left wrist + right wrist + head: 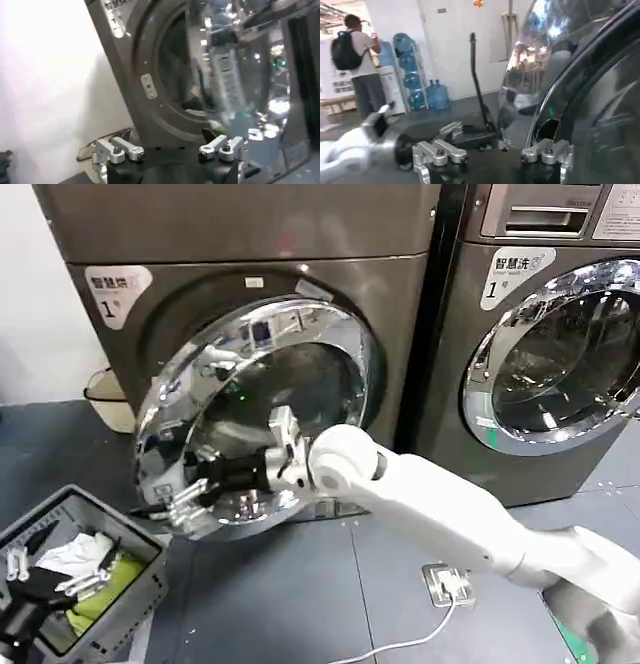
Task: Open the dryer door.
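Head view shows the dryer door swung partway out from the plain-fronted dark grey dryer on the robot's left, its wide chrome ring tilted toward the camera and the dark drum opening visible behind its far edge. The right arm reaches across from the lower right, and the right hand sits against the lower near part of the chrome ring, fingers spread apart around the rim's edge; whether they actually touch the metal cannot be told for certain. In the right wrist view the right hand's two fingertips stand well apart, with the curved chrome ring and dark glass rising just beside one of them. The left hand hangs low at the robot's left, over a grey basket that holds white and yellow-green cloth, well apart from the door. In the left wrist view its fingers also stand apart, holding nothing, with the dryer's front and the mirrored door beyond. A second machine with its own chrome-ringed door, shut, stands to the right. A white cable lies on the dark floor near a small floor socket.
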Tool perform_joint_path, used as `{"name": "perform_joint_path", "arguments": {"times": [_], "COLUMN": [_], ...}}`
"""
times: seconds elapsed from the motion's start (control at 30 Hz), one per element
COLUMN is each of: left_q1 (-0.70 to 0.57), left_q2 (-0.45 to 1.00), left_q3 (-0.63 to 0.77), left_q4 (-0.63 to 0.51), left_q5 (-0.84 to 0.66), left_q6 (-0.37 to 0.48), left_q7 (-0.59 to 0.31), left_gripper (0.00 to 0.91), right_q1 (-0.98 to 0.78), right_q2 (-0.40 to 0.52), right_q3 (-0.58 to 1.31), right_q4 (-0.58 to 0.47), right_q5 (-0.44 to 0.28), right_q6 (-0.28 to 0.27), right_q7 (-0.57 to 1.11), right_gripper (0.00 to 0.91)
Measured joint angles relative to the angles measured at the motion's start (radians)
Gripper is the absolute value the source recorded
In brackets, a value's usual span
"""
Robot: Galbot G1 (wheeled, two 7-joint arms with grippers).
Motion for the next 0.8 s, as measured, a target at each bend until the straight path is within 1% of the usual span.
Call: {"name": "perform_joint_path", "arguments": {"times": [0.2,0.37,0.63,0.8], "left_q1": [-0.043,-0.086,-0.192,-0.268], "left_q2": [0.042,0.085,0.175,0.231], "left_q3": [0.004,0.03,0.115,0.187], "left_q4": [0.052,0.093,0.157,0.196], "left_q5": [-0.029,-0.074,-0.104,-0.126], "left_q6": [-0.02,-0.026,-0.023,-0.031], "left_q7": [-0.001,-0.003,0.0,0.02], "left_gripper": [0.907,0.907,0.907,0.907], "right_q1": [-0.022,-0.038,-0.085,-0.136], "right_q2": [-0.069,-0.127,-0.249,-0.346], "right_q3": [0.007,0.025,0.083,0.143], "right_q4": [0.058,0.113,0.233,0.322], "right_q5": [-0.002,-0.004,-0.004,0.021], "right_q6": [0.0,0.0,-0.01,-0.02], "right_q7": [-0.066,-0.09,-0.101,-0.102], "right_gripper": [0.907,0.907,0.907,0.907]}}
